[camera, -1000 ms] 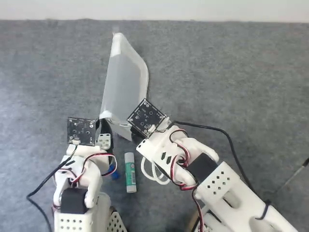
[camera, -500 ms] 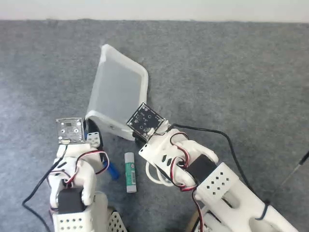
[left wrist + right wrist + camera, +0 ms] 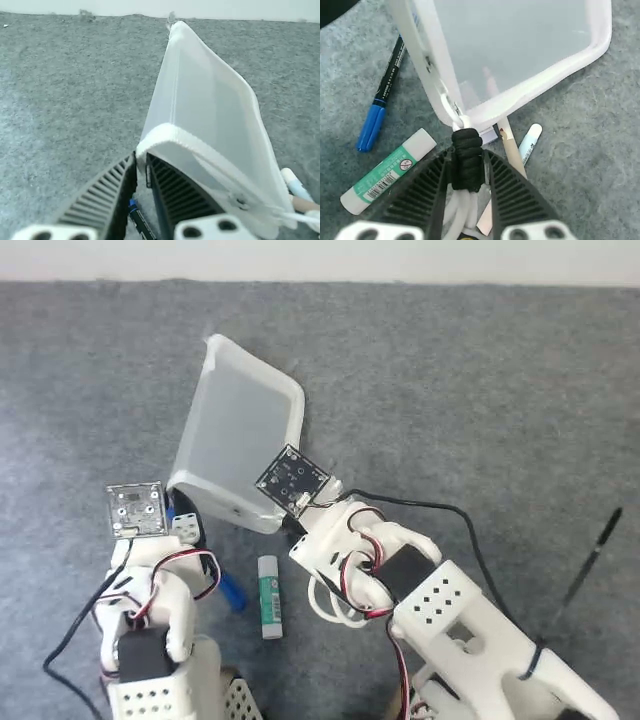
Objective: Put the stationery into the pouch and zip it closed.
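Observation:
A white translucent pouch [image 3: 238, 430] is held up off the grey carpet, tilted. My left gripper [image 3: 141, 164] is shut on the pouch's [image 3: 210, 110] rimmed corner, seen in the high view near the pouch's lower left [image 3: 187, 512]. My right gripper [image 3: 466, 151] is shut on the black zipper pull [image 3: 466, 167] at the pouch's [image 3: 510, 45] other lower corner. A green glue stick [image 3: 268, 596] and a blue marker [image 3: 231, 591] lie between the two arms. Under the pouch lie a wooden pencil [image 3: 511, 150] and a white-and-blue pen [image 3: 529, 142].
Grey carpet [image 3: 470, 390] stretches open to the right and behind the pouch. A thin dark rod [image 3: 593, 558] shows at the far right beside the right arm. A black cable [image 3: 440, 508] runs along that arm.
The pouch has swung from nearly edge-on to leaning left with its face showing. My left gripper moved left with its corner; the right gripper came down slightly with the zipper pull.

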You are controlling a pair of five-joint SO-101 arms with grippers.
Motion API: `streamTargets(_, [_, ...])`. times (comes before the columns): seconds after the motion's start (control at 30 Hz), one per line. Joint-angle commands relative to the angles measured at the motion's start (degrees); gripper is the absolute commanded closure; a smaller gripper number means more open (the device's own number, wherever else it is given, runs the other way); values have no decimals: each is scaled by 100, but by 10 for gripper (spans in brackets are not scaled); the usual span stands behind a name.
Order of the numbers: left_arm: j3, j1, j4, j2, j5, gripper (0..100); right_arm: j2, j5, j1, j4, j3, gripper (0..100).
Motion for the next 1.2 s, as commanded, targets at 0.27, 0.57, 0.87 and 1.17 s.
streamTargets(0.27, [-92, -114, -123, -18, -62, 989, 4, 26, 646, 541, -659, 993])
streamTargets(0.57, [-92, -123, -123, -18, -70, 989, 4, 18, 963, 576, -738, 993])
streamTargets(0.87, [-101, -123, -123, -18, -70, 989, -523, 18, 1042, 752, -668, 993])
streamTargets(1.17, [-101, -79, -123, -18, -70, 987, -778, 18, 998, 813, -598, 993])
